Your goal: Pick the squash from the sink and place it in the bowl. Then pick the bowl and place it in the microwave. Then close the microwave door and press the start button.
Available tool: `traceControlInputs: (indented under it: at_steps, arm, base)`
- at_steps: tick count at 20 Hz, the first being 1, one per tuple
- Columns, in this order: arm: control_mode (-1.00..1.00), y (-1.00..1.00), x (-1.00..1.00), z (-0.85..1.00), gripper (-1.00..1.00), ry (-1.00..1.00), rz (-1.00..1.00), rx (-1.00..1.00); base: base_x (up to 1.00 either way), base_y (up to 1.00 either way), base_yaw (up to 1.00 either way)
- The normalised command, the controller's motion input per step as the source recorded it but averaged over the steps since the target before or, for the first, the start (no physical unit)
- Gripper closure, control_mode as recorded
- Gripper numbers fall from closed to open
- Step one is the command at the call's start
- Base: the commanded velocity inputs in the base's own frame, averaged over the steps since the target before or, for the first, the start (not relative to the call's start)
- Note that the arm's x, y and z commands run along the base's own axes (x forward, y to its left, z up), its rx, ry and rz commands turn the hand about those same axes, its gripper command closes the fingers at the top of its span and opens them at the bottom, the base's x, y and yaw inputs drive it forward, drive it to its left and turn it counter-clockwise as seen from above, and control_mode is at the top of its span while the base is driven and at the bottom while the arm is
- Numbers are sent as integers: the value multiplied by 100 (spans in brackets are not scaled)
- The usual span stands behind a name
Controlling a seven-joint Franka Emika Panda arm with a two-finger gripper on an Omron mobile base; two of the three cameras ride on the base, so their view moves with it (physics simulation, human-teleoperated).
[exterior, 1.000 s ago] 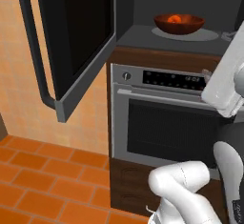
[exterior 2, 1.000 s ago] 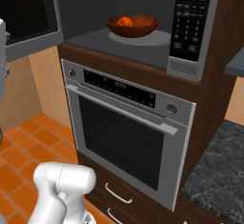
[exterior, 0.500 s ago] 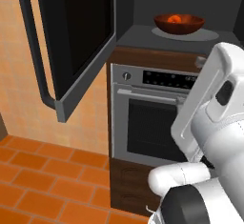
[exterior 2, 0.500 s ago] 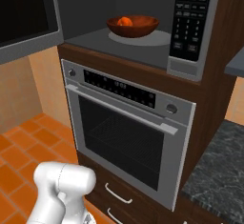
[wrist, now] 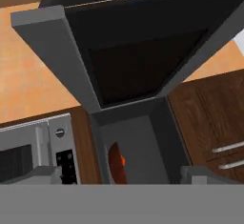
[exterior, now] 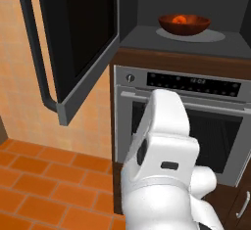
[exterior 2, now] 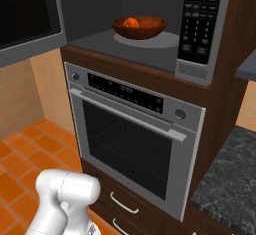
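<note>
The reddish-brown bowl [exterior: 184, 24] [exterior 2: 139, 27] stands on the floor of the open microwave [exterior: 147, 40] [exterior 2: 100, 39], with the orange squash [exterior: 182, 18] [exterior 2: 131, 22] lying inside it. The microwave door [exterior: 78, 33] [exterior 2: 25, 14] is swung wide open to the left, its bar handle [exterior: 37, 53] on the outer side. In the rolled hand view, my gripper [wrist: 123, 174] is open and empty, some way back from the door [wrist: 138, 51] and facing the cavity with the bowl [wrist: 116, 163] in it. The sink is out of view.
The microwave's button panel [exterior 2: 200, 24] sits right of the cavity. A steel oven [exterior: 196, 111] [exterior 2: 130, 129] is built in directly below, with drawers [exterior 2: 125, 204] under it. My white arm [exterior: 162, 165] rises in front of the oven. Orange floor tiles [exterior: 39, 185] lie to the left.
My arm has swung from the right edge of the left base view to the lower middle, in front of the oven. The bowl, squash and door have not moved.
</note>
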Motion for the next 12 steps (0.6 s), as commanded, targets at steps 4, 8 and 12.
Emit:
traceControlInputs:
  at_steps: [4, 8, 12]
  arm:
    - [-100, 94, 29, -48, -100, -7, -12, 0]
    - [-100, 93, 43, -42, -100, -8, -11, -1]
    - [-100, 72, 72, -45, -100, 0, -7, 0]
  base:
    - [0, 0, 0]
    - [0, 0, 0]
    - [0, 0, 0]
